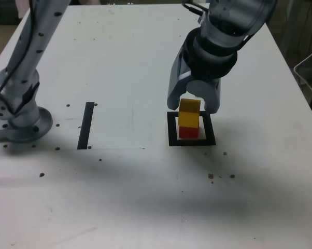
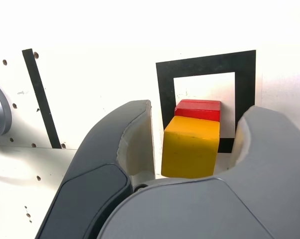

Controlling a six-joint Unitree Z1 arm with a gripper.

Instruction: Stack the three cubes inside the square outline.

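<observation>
Pincer (image 1: 196, 106) poised over the square outline (image 1: 192, 141) on the white tabletop (image 1: 130, 62), jaws spread to either side of the yellow cube (image 1: 189, 113), with a visible gap between each inner face and the cube in the wrist view. Yellow cube (image 2: 191, 146) resting on top of the red cube (image 1: 187, 132), slightly askew, the red cube (image 2: 198, 109) sitting inside the outline's (image 2: 206, 65) white centre. Green cube not seen in either view. Straight black tape strip (image 1: 86, 125) well apart toward the exterior view's left, near the arm's grey base (image 1: 22, 122). Small dark holes scattered across the tabletop. Same strip (image 2: 39, 95) visible in the wrist view, beyond one jaw.
</observation>
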